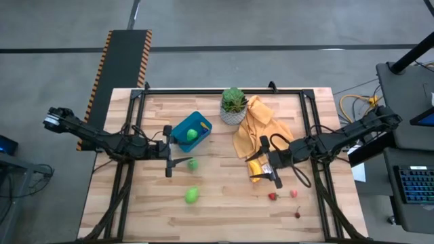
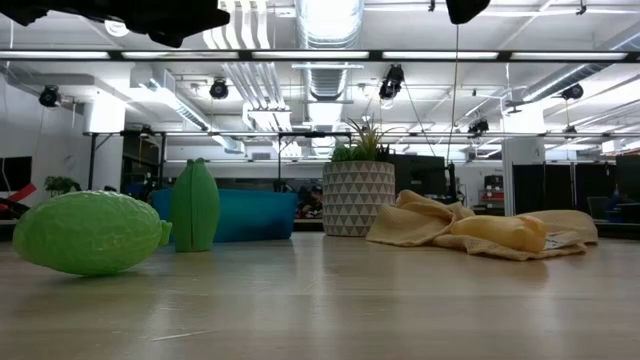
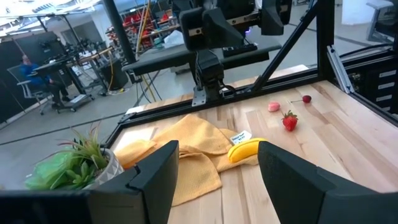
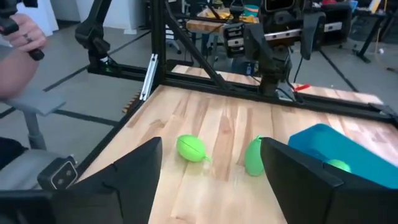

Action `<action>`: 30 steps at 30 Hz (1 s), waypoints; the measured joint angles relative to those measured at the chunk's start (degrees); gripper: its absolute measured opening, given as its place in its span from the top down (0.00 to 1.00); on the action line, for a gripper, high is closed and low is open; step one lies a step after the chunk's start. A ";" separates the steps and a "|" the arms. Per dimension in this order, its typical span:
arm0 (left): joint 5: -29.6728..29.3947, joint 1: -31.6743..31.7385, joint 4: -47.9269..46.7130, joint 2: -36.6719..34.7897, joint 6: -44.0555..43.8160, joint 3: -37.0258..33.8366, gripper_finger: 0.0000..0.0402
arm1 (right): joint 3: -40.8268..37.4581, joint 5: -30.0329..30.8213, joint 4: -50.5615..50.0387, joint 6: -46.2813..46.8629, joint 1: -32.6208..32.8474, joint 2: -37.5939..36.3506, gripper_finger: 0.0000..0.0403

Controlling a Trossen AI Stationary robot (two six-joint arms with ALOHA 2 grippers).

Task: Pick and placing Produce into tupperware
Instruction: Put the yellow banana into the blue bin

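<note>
The blue tupperware (image 1: pixel 192 130) stands at the table's middle left with a green piece (image 1: pixel 192 134) in it. Two more green pieces (image 1: pixel 193 163) (image 1: pixel 192 196) lie on the wood nearer the front. A yellow banana (image 3: pixel 244 149) lies on the table against the yellow cloth's edge, under my right gripper (image 1: pixel 266 163). That gripper hangs above it, open, with nothing between its fingers. A strawberry (image 1: pixel 272 196), a pink piece (image 1: pixel 293 193) and a cherry (image 1: pixel 297 215) lie at the front right. My left gripper (image 1: pixel 173 152) hovers open beside the tupperware.
A white patterned pot with a green plant (image 1: pixel 233 108) stands at the far middle, and the crumpled yellow cloth (image 1: pixel 258 129) lies right of it. A black frame (image 1: pixel 224 90) runs round the table. Bare wood lies along the front edge. A person's hand (image 4: pixel 18 31) shows beyond the table.
</note>
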 joint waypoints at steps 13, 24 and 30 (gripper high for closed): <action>0.01 0.00 -0.36 0.04 0.00 -0.06 0.49 | 0.00 5.27 -8.49 15.78 -0.01 -0.01 0.40; 0.00 0.00 -0.36 0.05 0.02 -0.06 0.49 | 0.00 9.04 -15.29 31.03 -0.02 2.30 0.41; 0.00 0.01 -0.34 0.04 0.02 -0.06 0.49 | 0.00 9.08 -15.96 37.55 -0.02 4.38 0.41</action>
